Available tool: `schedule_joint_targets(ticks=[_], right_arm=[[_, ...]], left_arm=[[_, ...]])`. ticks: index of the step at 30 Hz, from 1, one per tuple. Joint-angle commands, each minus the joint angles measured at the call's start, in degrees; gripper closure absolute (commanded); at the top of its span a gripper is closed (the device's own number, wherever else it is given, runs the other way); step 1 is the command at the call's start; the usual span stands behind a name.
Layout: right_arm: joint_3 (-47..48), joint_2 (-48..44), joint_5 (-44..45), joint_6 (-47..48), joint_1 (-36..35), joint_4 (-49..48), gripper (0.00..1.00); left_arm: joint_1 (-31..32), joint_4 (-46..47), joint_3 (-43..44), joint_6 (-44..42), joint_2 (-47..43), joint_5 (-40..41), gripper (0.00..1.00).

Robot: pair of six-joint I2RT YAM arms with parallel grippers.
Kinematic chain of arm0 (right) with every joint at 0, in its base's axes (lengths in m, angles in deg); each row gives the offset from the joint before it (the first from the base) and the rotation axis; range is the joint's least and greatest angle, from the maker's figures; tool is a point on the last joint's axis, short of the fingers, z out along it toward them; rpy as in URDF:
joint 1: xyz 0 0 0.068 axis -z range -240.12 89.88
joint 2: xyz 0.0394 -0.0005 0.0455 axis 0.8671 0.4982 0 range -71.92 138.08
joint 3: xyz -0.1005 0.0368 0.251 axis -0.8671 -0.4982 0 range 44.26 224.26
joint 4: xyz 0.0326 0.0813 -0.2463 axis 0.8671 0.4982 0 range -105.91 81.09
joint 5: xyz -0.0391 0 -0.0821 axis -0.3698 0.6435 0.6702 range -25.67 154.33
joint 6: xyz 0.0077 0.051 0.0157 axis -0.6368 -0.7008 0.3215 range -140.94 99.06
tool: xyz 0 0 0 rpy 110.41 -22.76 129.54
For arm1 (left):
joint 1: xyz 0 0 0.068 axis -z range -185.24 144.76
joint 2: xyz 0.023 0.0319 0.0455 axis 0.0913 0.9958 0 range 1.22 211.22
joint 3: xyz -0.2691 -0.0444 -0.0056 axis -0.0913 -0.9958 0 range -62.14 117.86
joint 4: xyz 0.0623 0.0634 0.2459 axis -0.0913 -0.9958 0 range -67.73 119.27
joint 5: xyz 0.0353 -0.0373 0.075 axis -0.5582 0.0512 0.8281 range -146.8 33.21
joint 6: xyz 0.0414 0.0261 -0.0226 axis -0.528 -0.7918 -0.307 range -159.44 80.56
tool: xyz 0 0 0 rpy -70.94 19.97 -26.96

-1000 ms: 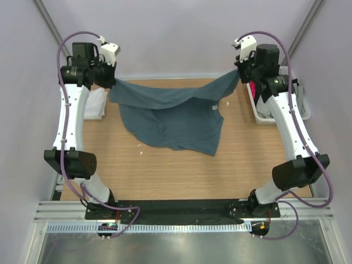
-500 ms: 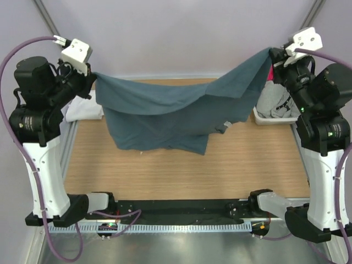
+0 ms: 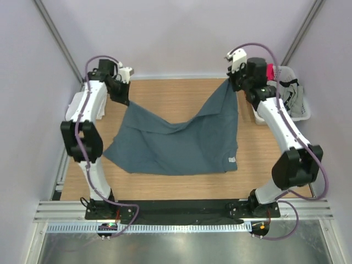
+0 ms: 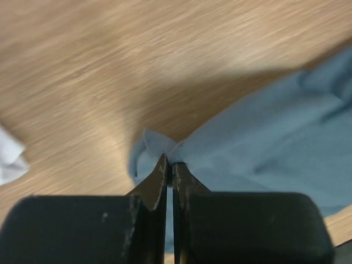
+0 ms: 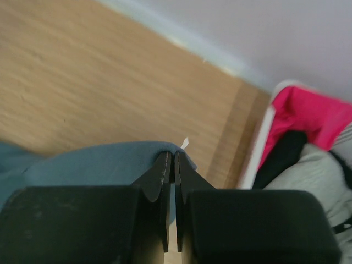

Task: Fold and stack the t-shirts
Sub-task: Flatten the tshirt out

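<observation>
Dropped lower and spread toward the near edge: large soft slate-blue t-shirt point(image 3: 176, 146), stretched left-to-right, far corners pinched tight in left gripper point(image 3: 121, 96) and right gripper point(image 3: 234, 83).

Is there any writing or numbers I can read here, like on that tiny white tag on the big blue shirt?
No words, numbers or signs can be read in any view.
Small white neck label on the slate-blue soft t-shirt: too small to read, and it is unclear whether it carries print at all.
</observation>
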Motion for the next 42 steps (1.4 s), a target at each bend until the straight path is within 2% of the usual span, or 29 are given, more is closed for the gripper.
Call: schedule_joint_targets(ticks=[1, 5, 6, 8, 9, 11, 14, 18, 22, 24, 30, 42], right_arm=[[-2.12, 3.28, 0.39, -1.70, -0.13, -5.80, 0.99], [-0.90, 7.94, 1.10, -3.11, -0.13, -7.21, 0.99], [-0.54, 8.47, 1.10, -3.20, -0.21, -6.86, 0.99], [0.60, 9.35, 1.01, -3.20, -0.22, -6.69, 0.99], [0.78, 9.44, 1.10, -3.20, -0.22, -6.34, 0.99], [0.78, 9.01, 1.53, -3.20, -0.21, -6.25, 0.99], [-0.89, 7.17, 1.45, -3.20, -0.22, -6.25, 0.99], [-3.09, 5.67, 1.54, -3.37, -0.13, -6.25, 0.99], [-3.79, 5.13, 0.83, -3.20, -0.22, -5.19, 0.99], [-3.79, 5.13, 0.66, -3.20, -0.13, -4.75, 0.99], [-3.97, 5.22, 0.30, -3.55, -0.13, -4.75, 0.98], [-5.82, 4.61, 1.18, -2.85, -0.22, -4.58, 0.98]], left_arm=[[0.55, 0.41, 6.84, 3.71, 4.85, -0.90, 1.00], [1.60, 1.29, 15.47, 3.90, 16.36, 2.78, 0.97], [2.48, 1.90, 16.79, 3.46, 17.44, 6.01, 0.80], [3.36, 2.79, 19.87, 3.72, 18.41, 9.89, 0.62], [3.89, 3.49, 19.96, 4.33, 17.54, 11.39, 0.49], [3.89, 3.76, 17.09, 6.97, 15.09, 12.20, 0.41], [3.54, 2.44, 10.15, 10.99, 8.50, 9.75, 0.41], [0.74, 1.82, -6.35, 18.30, 0.67, 0.52, 0.45], [-2.17, 3.31, -13.43, 22.70, -2.06, -5.20, 0.49], [-4.26, 3.84, -13.70, 23.75, -1.10, -7.84, 0.52], [-5.77, 4.46, -11.50, 23.94, 4.16, -8.55, 0.60], [-7.01, 3.93, -5.27, 21.56, 12.17, -7.49, 0.65]])
